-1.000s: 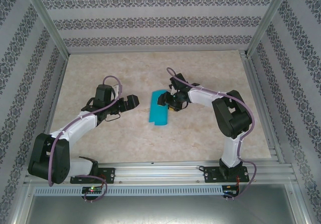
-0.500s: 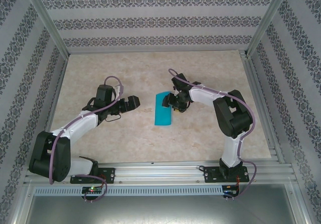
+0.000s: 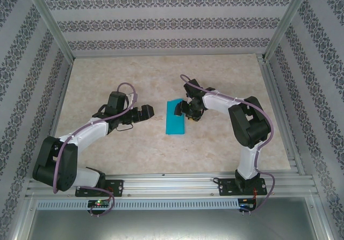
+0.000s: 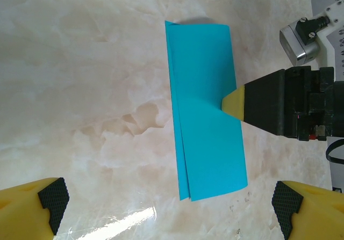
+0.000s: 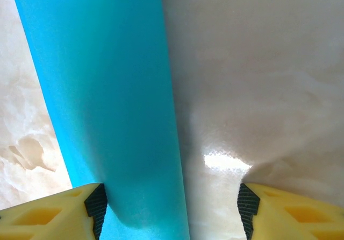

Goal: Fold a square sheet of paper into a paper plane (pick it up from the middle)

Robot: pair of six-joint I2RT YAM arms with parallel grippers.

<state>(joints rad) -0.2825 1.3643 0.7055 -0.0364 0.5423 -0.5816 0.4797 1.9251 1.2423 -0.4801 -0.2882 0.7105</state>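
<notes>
Sheet of paper [image 3: 174, 123] beneath right pincer [image 3: 183, 110]

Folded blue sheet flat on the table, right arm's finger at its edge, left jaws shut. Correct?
No. The left jaws are wide open, not shut: the left wrist view shows their yellow fingertips far apart at its lower corners. The rest holds: the folded blue sheet lies flat on the table, a right-arm finger at its edge.

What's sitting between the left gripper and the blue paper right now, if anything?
Nothing visible. Bare table lies between the open left gripper and the folded blue paper. The right gripper is at the paper's opposite long edge, outside the left's path.
</notes>
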